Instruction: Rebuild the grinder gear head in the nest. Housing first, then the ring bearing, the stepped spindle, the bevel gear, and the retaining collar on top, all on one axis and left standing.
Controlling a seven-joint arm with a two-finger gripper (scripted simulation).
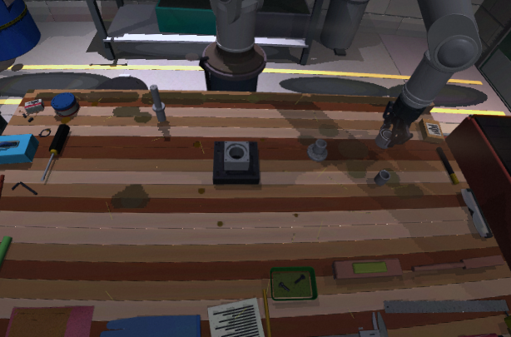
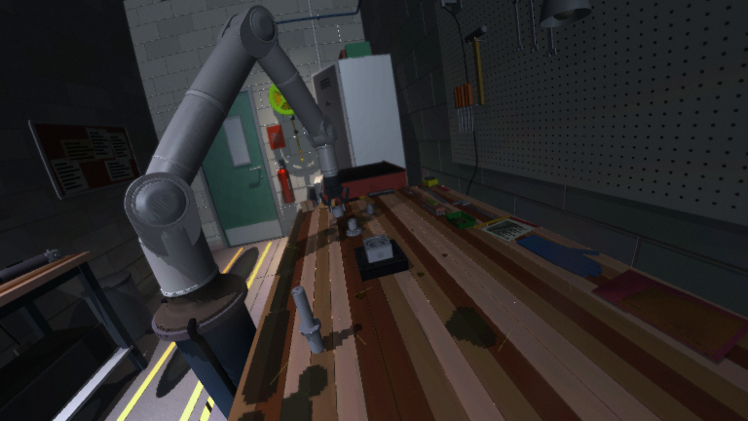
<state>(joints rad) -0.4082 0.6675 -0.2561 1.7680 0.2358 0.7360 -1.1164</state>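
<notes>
The grey housing (image 1: 236, 155) (image 2: 378, 248) sits in the black nest (image 1: 236, 164) (image 2: 381, 263) at the bench's middle, its bore open upward. My gripper (image 1: 391, 137) (image 2: 335, 207) is far to the right, down around the ring bearing (image 1: 385, 136), and its fingers are closing on it. The bevel gear (image 1: 318, 149) (image 2: 353, 227) stands between the nest and my gripper. The retaining collar (image 1: 381, 177) lies in front of my gripper. The stepped spindle (image 1: 158, 105) (image 2: 307, 318) stands upright near the bench's rear left.
Behind the bench stand the arm's base (image 1: 234, 66), a shelf rack and a grey bin (image 1: 344, 14). A red toolbox (image 1: 482, 170) borders the right edge. A screwdriver (image 1: 53, 149) lies at the left, a green tray (image 1: 293, 283) at the front.
</notes>
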